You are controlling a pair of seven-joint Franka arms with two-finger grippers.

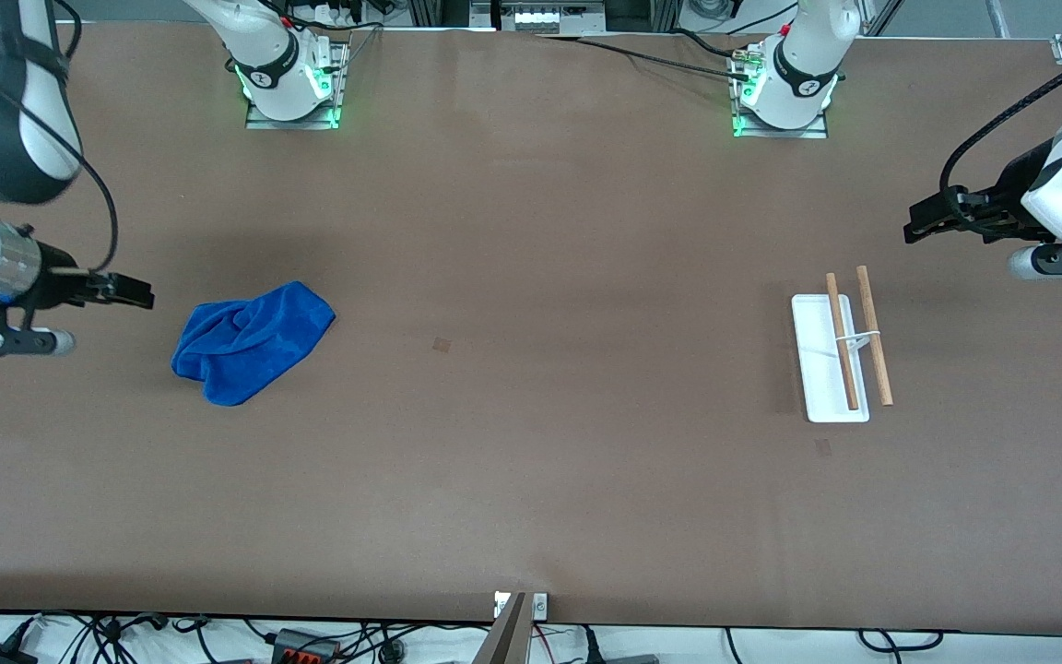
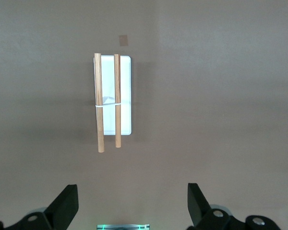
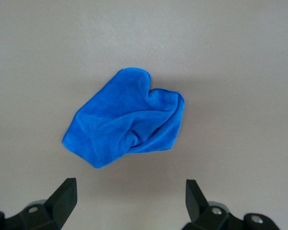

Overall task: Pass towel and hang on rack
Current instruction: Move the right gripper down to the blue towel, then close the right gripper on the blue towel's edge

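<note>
Item 1: towel (image 1: 253, 340). Blue cloth, crumpled in a loose heap, lying flat on the brown table (image 1: 531, 461) toward the right arm's end. Nothing touches it. In the right wrist view the towel (image 3: 127, 117) shows folds and one rounded corner sticking out.

Item 2: rack (image 1: 840, 355). White rectangular base, thin white wire support, two parallel light-brown wooden rods lying lengthwise above the base. It stands on the table toward the left arm's end, well apart from the towel. Nothing hangs on it. In the left wrist view the rack (image 2: 113, 96) shows both rods running past one end of the base, with the wire crossing them near mid-length.

Item 3: right gripper (image 1: 130, 293). Held in the air over the table edge at the right arm's end, just beside the towel. Fingers spread wide, holding nothing; both black fingertips (image 3: 67, 191) frame bare table in its wrist view.

Item 4: left gripper (image 1: 923, 226). Held in the air over the table at the left arm's end, near the rack. Fingers spread wide, holding nothing; fingertips (image 2: 67, 196) visible in its wrist view.

Item 5: small dark square marks (image 1: 442, 344) on the table surface. No readable writing, brand or label on any item.
</note>
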